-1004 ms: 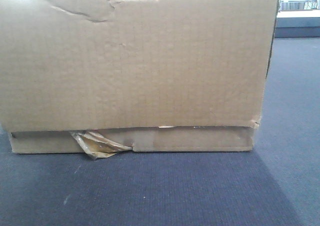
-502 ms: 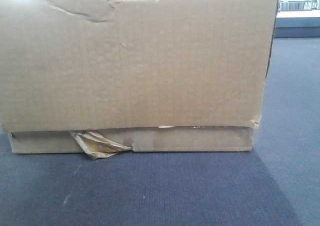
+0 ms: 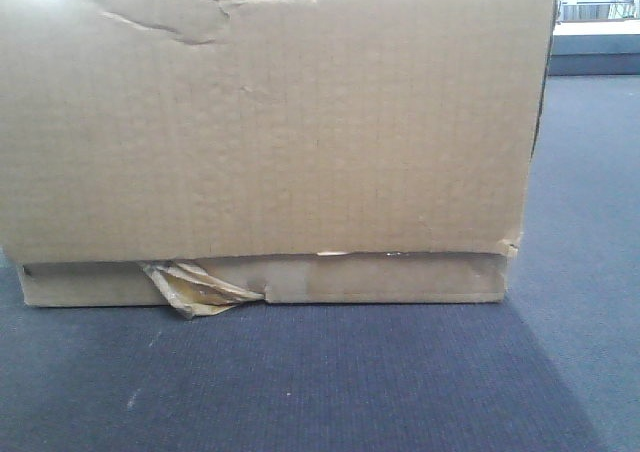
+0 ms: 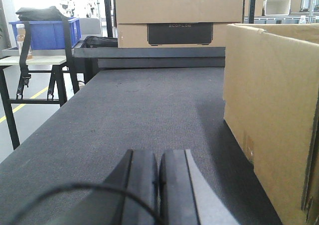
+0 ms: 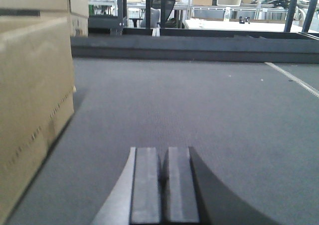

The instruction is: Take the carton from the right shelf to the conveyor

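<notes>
Carton (image 3: 270, 132) is sitting flat on the conveyor (image 3: 320, 382), bottom edge in contact with the belt, so placement looks done or nearly so. Risks from here, my read: the belt could carry it off if it starts while the arms flank it, and either arm could clip a side wall on pull-back, skewing the carton on the ribbed surface. The torn tape tuft (image 3: 195, 290) hanging at the carton's lower front edge could snag or drag on the belt. The creased top edge suggests weak cardboard, so any re-squeeze would likely buckle it. Left gripper (image 4: 158, 185): fingers pressed together, nothing between them, low over the belt just left of the carton's side wall, no contact visible. Right gripper (image 5: 164, 185): also clenched empty, just right of the carton, not touching it. Shelf isn't identifiable in these views. A second carton (image 4: 179, 16) sits beyond the carton at the belt's far end.
</notes>
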Tool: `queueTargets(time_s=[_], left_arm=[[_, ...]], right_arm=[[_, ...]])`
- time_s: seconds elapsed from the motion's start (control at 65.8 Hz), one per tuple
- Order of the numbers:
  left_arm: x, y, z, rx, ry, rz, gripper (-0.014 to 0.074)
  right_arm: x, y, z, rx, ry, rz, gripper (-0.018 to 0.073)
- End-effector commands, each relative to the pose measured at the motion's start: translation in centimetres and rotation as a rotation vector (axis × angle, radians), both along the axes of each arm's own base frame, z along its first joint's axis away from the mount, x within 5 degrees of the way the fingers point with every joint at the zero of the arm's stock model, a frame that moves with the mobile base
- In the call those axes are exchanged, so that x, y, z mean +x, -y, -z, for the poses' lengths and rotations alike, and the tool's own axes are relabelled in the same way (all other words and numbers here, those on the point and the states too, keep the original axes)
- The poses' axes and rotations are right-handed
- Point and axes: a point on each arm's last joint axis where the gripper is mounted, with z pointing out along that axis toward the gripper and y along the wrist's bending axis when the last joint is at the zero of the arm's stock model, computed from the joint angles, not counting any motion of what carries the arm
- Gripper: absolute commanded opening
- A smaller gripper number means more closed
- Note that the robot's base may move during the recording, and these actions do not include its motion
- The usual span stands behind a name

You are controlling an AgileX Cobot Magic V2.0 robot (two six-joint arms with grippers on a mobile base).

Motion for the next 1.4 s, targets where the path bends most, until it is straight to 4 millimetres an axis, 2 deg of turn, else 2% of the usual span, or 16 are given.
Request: queueTargets(time_s=[0.0,0.061,0.137,1.384], left_arm=[[-0.05,0.04,-0.26,0.002,0.024,0.006,0.0014],[-0.05,0.04,-0.26,0.002,0.024,0.006,0.0014],[-0.05,0.04,-0.26,0.002,0.024,0.006,0.0014],[-0.05,0.04,-0.26,0.002,0.024,0.006,0.0014]], right_arm=[[0.27,0.06,0.76,-0.026,0.064,0.01,-0.0075],[0.4,0.08,1.32,-0.025,0.076,0.012,-0.0075],[0.38,0.11,0.95,-0.002,0.124,0.016,-0.0075],[0.4,0.08,1.22,0.003,0.093,0.013,-0.0075]])
